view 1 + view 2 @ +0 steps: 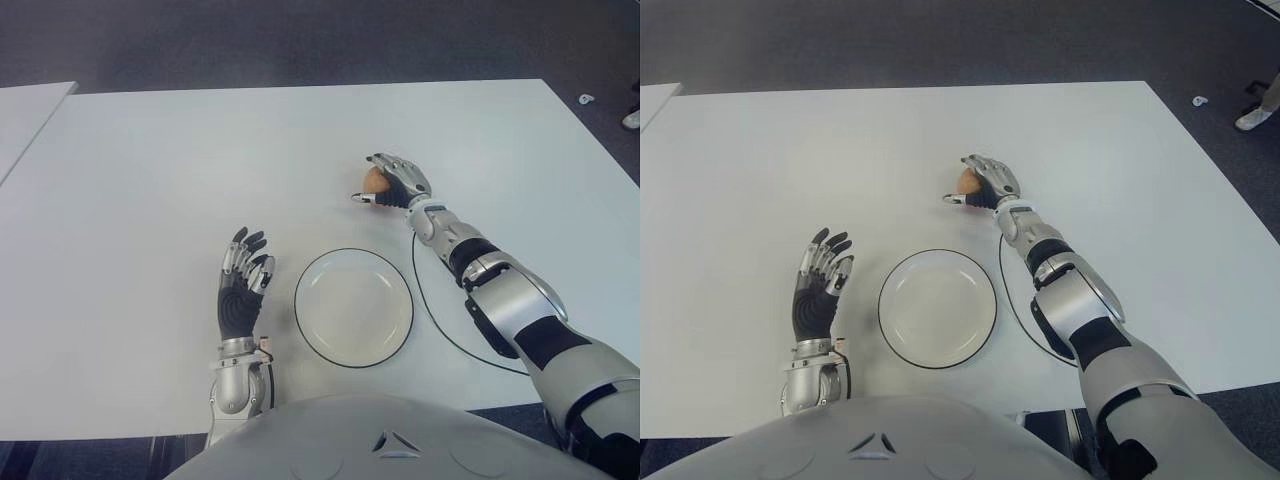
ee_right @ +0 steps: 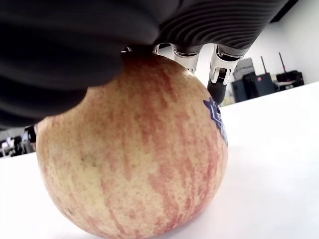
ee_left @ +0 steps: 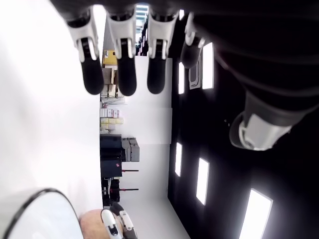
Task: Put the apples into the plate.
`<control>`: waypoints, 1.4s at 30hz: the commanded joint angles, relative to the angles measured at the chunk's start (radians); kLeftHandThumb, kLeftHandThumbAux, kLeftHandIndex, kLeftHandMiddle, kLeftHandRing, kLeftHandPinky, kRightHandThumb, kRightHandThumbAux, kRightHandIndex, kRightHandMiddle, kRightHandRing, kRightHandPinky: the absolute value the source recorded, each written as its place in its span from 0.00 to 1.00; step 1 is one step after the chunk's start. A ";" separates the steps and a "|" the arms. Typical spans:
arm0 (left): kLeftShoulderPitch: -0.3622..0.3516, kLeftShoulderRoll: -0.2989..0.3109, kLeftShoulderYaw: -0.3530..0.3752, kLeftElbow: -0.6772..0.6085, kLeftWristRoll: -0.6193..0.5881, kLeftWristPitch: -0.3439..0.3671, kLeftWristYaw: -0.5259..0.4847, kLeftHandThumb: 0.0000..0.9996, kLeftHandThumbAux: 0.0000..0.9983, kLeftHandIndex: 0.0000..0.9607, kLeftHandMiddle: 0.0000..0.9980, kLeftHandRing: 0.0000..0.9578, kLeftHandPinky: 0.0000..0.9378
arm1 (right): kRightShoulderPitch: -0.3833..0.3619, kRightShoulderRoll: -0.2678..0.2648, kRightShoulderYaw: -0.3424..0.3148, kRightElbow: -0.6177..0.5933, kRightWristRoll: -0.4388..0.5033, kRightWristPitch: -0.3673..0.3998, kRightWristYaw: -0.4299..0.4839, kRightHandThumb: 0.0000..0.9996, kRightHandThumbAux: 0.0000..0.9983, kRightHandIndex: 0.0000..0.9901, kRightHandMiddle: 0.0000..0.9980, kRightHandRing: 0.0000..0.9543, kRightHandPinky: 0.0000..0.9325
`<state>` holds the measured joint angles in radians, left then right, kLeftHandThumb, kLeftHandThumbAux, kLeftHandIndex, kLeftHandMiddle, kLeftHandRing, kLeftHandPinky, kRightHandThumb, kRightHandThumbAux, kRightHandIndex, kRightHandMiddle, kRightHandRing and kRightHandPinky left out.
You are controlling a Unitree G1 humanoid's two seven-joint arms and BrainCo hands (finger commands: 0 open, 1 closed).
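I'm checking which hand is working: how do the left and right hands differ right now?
The right hand is curled over the apple, beyond the plate; the left hand holds nothing, fingers spread. The right arm reaches far out over the table; the left hand shows near the robot, left of the plate. Both are black and silver.

The white table [image 1: 150, 180] is seen from above by both eye views, facing forward and down, with the robot's chest along the lower edge. Nearly the same scene is shared, shifted leftward in the right eye view: the plate [image 1: 937, 307] lies lower centre. The right wrist view is set very close against the apple [image 2: 134, 149]. The left wrist view is turned sideways, across the tabletop, toward the room.
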<state>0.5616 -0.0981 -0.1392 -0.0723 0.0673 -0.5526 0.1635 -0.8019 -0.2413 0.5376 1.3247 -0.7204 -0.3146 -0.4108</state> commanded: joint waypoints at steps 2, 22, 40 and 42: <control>-0.016 -0.049 0.001 0.016 -0.019 0.005 0.024 0.39 0.54 0.14 0.23 0.26 0.30 | 0.113 -0.008 -0.008 0.063 0.006 0.035 0.039 0.60 0.40 0.34 0.52 0.52 0.46; -0.060 -0.045 0.012 0.049 -0.015 -0.053 0.069 0.42 0.49 0.18 0.25 0.29 0.35 | 0.098 -0.001 0.015 0.065 -0.023 0.096 -0.004 0.74 0.71 0.44 0.77 0.80 0.66; -0.095 -0.039 0.041 0.131 -0.013 -0.181 0.069 0.42 0.47 0.24 0.27 0.32 0.38 | 0.079 -0.008 -0.006 0.061 0.005 0.072 -0.003 0.74 0.71 0.44 0.82 0.84 0.79; -0.103 -0.040 0.045 0.147 -0.012 -0.201 0.069 0.42 0.46 0.25 0.27 0.31 0.38 | 0.078 -0.009 -0.007 0.061 0.005 0.070 -0.006 0.74 0.71 0.44 0.82 0.84 0.78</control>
<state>0.5143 -0.0889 -0.0956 0.0432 0.0513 -0.7303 0.2203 -0.7983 -0.2327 0.5248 1.3277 -0.7054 -0.2825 -0.4592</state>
